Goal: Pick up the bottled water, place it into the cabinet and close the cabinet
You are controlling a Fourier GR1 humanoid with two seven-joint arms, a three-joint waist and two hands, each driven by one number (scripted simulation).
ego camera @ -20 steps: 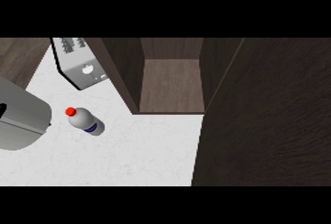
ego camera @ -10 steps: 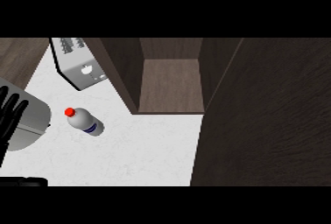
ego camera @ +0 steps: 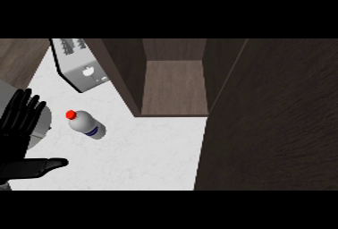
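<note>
The bottled water (ego camera: 86, 125) stands on the white desk (ego camera: 152, 152), just left of the open cabinet (ego camera: 173, 87). Best approach, I'd say: come in from the side and wrap the bottle's body below the red cap. Left hand (ego camera: 19, 134) at the left edge, fingers spread straight, holding nothing, not touching the bottle; no right hand in sight.

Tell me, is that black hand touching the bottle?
Apart. The head view shows bare counter between the open left hand and the bottle.
</note>
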